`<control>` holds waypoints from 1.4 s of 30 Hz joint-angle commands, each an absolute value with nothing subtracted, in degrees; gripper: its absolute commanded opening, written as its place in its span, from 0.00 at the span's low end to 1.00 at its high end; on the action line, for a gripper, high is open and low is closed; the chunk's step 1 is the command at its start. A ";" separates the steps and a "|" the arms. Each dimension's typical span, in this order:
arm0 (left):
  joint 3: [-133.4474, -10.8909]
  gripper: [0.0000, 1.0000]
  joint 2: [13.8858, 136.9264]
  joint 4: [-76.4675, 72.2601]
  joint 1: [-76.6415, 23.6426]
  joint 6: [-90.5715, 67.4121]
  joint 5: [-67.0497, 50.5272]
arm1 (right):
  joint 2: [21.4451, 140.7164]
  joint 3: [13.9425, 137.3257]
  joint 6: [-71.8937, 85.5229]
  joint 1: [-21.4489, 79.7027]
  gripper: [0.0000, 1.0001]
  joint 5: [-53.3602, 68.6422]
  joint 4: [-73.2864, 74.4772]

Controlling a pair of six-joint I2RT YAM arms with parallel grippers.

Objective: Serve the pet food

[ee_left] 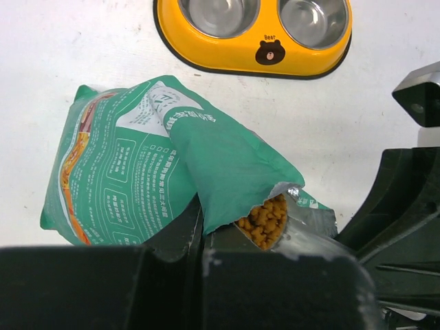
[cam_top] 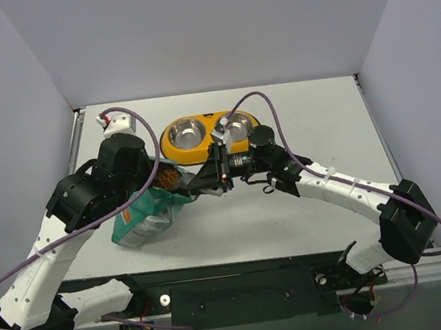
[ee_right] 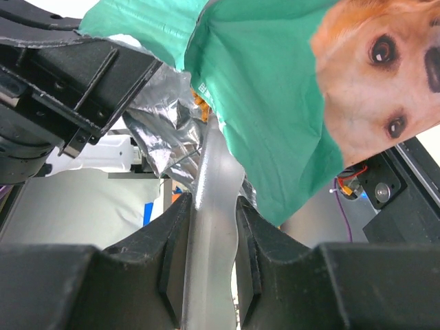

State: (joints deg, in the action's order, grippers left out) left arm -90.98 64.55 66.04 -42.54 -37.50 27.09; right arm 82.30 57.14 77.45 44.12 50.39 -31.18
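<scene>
Left claw [ee_left: 203,237] pinches bag's [ee_left: 137,172] open edge, right claw holds scoop by its handle, kibble [ee_left: 267,216] showing

Bright even light, soft shadows; glare on steel bowls [ee_left: 218,14]; close foreground blurred

Crowded in the middle: left gripper [cam_top: 166,187] clamps the bag [cam_top: 143,222] at its mouth and right gripper grips the scoop's handle, just near of the feeder [cam_top: 208,121]. Open table [cam_top: 336,117] far right, and a bare strip along the near edge.
</scene>
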 commanded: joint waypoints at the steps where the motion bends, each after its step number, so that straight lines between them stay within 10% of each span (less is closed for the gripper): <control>1: -92.90 0.00 60.12 52.30 -42.54 -36.04 31.73 | 77.70 56.96 77.87 43.07 0.00 49.66 -39.82; 27: -91.76 0.00 60.12 50.89 -42.54 -36.39 30.24 | 79.54 79.53 38.88 46.66 0.00 35.09 20.35; 42: -90.53 0.00 59.68 50.01 -42.54 -37.79 29.45 | 80.24 81.63 38.79 45.62 0.00 35.25 20.79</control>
State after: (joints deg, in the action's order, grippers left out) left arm -88.73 62.37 63.16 -42.54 -35.92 28.29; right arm 79.90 79.59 40.21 45.84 38.26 18.96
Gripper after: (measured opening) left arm 0.031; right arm 0.230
